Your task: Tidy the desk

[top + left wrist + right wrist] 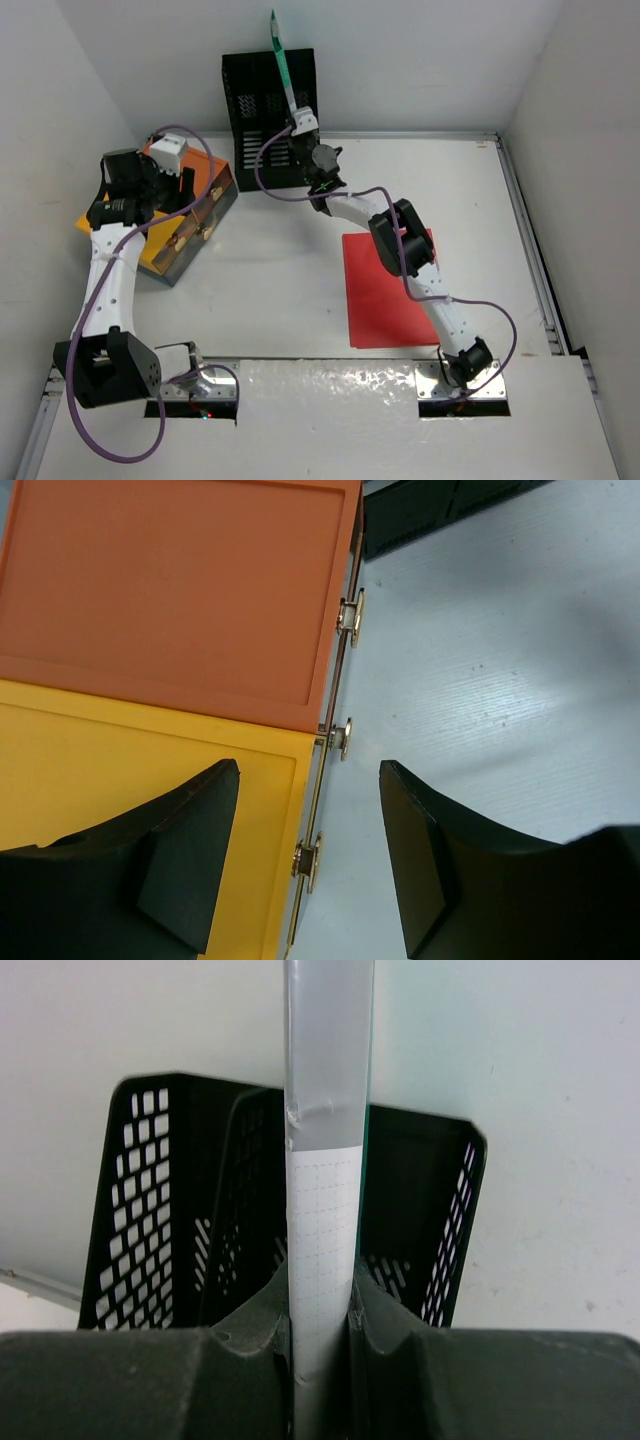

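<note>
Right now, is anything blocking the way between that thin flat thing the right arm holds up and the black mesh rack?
Nothing visible does. The right fingers pinch the thin flat item upright, and the black mesh rack stands directly beyond it against the wall; the slots in view look unoccupied.

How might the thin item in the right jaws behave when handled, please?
The thin item stands straight from the jaws of the right gripper, so probably fairly stiff. Its slim edge suggests light weight. Pinched only at its lower end, it might pivot.
</note>
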Action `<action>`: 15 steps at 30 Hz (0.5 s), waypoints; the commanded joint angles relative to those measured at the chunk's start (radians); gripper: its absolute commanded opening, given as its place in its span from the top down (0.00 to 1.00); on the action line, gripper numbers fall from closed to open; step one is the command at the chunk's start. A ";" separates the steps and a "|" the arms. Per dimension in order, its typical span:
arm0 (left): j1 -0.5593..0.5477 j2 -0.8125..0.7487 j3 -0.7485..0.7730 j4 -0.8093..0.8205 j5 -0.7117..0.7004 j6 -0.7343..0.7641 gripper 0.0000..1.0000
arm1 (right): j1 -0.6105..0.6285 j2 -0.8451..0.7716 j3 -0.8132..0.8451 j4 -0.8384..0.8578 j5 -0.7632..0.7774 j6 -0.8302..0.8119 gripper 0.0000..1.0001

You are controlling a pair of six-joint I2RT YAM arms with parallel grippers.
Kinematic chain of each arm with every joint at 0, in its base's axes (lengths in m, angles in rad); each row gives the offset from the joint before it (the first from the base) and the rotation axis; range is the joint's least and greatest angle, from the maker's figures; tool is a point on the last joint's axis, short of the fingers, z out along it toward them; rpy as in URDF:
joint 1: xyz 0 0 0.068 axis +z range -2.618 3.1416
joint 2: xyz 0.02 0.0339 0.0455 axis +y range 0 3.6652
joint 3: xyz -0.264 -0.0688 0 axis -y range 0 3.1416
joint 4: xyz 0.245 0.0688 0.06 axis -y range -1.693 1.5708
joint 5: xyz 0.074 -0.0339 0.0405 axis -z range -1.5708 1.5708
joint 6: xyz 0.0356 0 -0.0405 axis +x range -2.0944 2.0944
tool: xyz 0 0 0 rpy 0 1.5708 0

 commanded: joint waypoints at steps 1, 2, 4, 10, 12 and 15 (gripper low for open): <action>0.012 -0.002 0.009 0.015 0.013 0.010 0.43 | -0.015 0.024 0.012 0.089 -0.051 0.042 1.00; 0.013 0.000 0.009 0.012 0.017 0.011 0.43 | -0.020 0.036 0.021 0.084 -0.055 0.046 1.00; 0.014 -0.002 0.008 0.009 0.019 0.013 0.43 | -0.029 0.064 0.049 0.075 -0.068 0.051 1.00; 0.013 -0.005 0.008 0.006 0.025 0.017 0.43 | -0.046 0.084 0.025 0.062 -0.098 0.081 1.00; 0.014 -0.006 0.006 0.004 0.026 0.017 0.43 | -0.046 0.083 0.001 0.069 -0.100 0.094 1.00; 0.012 -0.008 0.005 0.004 0.026 0.020 0.43 | -0.048 0.080 -0.029 0.066 -0.095 0.111 1.00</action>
